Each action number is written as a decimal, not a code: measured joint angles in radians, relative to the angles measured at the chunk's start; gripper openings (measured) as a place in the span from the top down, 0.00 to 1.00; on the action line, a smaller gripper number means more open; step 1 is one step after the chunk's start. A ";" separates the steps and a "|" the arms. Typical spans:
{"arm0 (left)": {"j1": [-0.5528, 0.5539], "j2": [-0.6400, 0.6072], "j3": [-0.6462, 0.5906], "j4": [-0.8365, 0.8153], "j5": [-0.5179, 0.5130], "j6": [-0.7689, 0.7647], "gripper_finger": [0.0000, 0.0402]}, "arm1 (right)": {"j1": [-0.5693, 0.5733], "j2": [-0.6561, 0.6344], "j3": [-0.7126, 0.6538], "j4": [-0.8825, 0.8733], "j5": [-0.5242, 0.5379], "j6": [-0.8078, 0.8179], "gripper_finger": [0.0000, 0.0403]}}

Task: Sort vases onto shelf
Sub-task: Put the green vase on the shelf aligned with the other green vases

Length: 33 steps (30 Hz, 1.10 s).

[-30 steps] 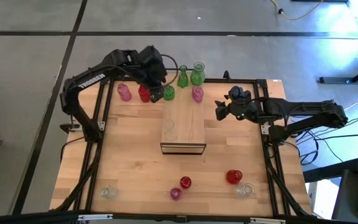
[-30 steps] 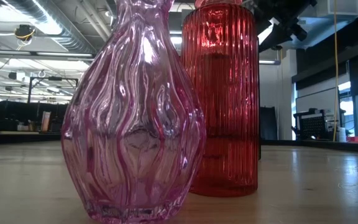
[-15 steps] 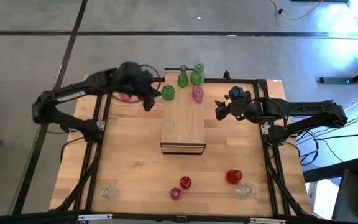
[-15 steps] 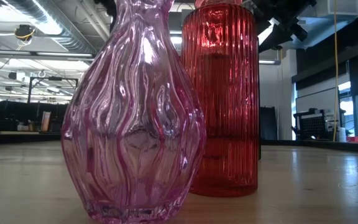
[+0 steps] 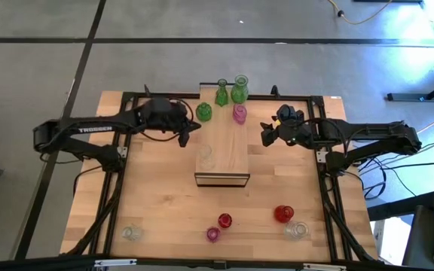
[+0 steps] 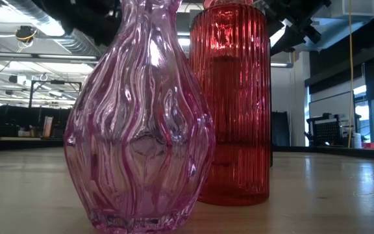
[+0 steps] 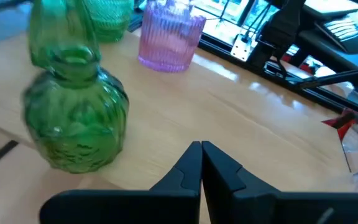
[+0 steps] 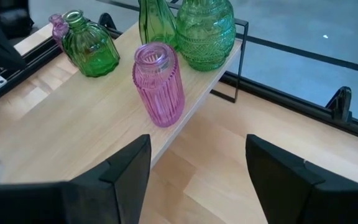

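Vases [image 5: 221, 96] crowding shelf's [image 5: 228, 150] far end

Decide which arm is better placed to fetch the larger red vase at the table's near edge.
Probably right. The right gripper is open and on the red vase's side of the shelf; the left gripper is shut, across the shelf.

Glossy ribbed glass vases [image 8: 158, 84], pale matt wood shelf [image 5: 228, 147], black metal frame [image 5: 322, 162]

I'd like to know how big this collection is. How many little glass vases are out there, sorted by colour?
Green vases: 3
Pink vases: 3
Red vases: 2
Clear vases: 3
Total: 11 in sight; the left arm may hide more.
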 joint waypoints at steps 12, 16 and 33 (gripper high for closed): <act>0.089 0.010 -0.107 0.180 0.076 0.038 1.00 | -0.001 -0.001 0.000 0.001 -0.001 0.005 0.40; 0.115 0.010 -0.121 0.198 0.127 0.038 1.00 | -0.001 -0.001 0.000 0.001 -0.001 0.005 0.40; 0.137 0.154 -0.126 0.369 0.180 -0.021 1.00 | -0.001 -0.001 0.000 0.001 -0.010 0.030 0.40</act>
